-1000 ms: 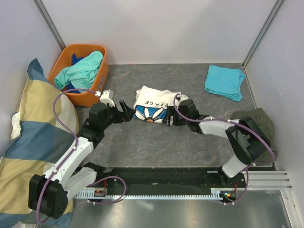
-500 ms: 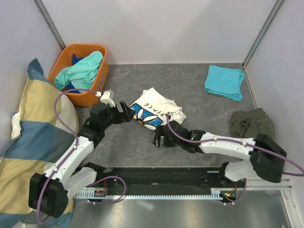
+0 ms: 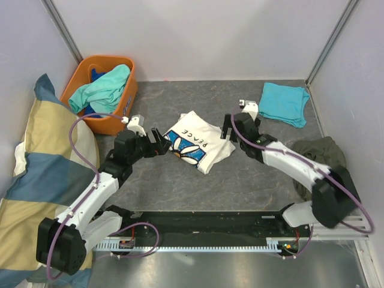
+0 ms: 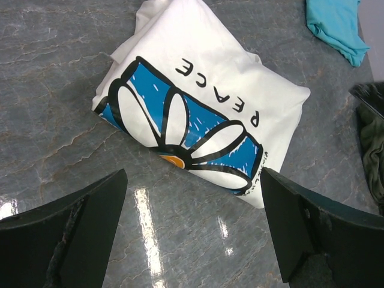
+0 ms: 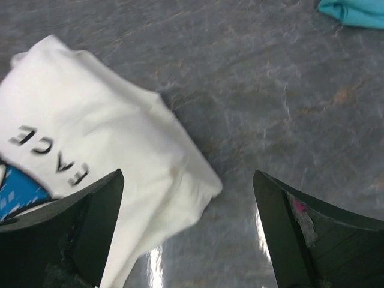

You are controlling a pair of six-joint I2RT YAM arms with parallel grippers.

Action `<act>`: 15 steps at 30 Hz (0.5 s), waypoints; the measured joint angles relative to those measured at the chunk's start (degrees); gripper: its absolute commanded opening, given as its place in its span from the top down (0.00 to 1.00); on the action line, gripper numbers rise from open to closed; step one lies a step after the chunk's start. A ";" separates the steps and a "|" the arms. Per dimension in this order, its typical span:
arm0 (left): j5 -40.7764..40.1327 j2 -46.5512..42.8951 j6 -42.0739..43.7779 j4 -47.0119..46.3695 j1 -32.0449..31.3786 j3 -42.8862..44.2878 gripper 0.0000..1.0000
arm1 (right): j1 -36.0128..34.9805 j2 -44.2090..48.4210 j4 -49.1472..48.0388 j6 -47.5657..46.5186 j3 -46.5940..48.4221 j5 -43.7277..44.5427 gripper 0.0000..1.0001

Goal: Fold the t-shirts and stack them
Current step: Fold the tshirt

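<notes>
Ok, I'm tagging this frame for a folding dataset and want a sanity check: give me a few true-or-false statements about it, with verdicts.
1. The white tee lies folded on the table, print up. True.
2. The left gripper is shut on the white tee. False: it is open and grips nothing.
3. A turquoise tee lies near the table's far right corner. True.
4. The basket is empty. False: a mint tee is piled in it.
5. The right gripper holds the turquoise tee. False: it is open and empty, by the white tee.
</notes>
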State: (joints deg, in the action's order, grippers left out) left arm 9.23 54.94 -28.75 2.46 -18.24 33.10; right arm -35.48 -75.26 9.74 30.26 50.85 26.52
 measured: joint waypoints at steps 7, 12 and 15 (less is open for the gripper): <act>0.37 -1.29 -0.44 0.66 0.00 -1.55 0.00 | 5.33 -24.46 -2.84 -7.21 15.47 -2.25 0.02; 0.39 -3.65 -0.68 1.25 0.00 -2.23 0.00 | 6.56 -32.94 -2.95 -10.80 23.10 -1.70 0.02; 0.44 -4.26 -0.90 1.53 0.00 -2.75 0.00 | 7.23 -35.06 -2.16 -11.67 25.24 0.39 0.02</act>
State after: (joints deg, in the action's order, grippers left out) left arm 9.67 50.68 -29.65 3.99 -18.24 30.35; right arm -28.25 -110.32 7.57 18.59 76.09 26.92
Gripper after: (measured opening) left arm 0.995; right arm 0.979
